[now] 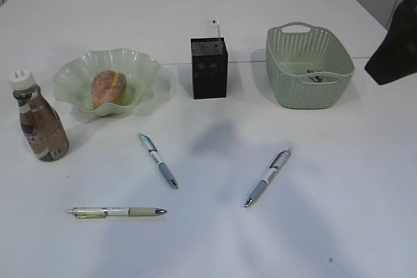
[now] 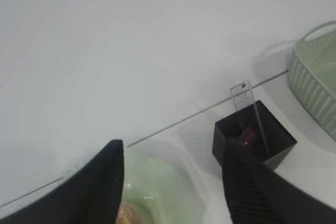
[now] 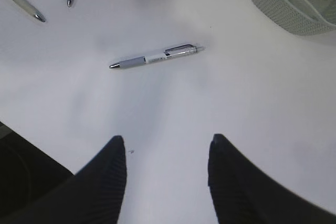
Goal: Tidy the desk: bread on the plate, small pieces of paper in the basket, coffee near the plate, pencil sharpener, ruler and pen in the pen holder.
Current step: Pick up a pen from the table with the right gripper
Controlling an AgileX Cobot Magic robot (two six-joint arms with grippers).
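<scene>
Three slim plastic pens were left on the white tabletop [image 1: 365, 180], lower frame; the nearest, a grey-and-white pen [image 3: 156, 56], was best straddled crosswise by the spread, empty right hand [image 3: 167, 174] and carried to the black mesh pen holder [image 1: 208, 69].

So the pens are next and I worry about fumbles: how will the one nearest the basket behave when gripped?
The pen looks round and smooth, so a nudge may roll it. It lies flat on the desk, leaving little to get under. Probably stiff and light.
</scene>
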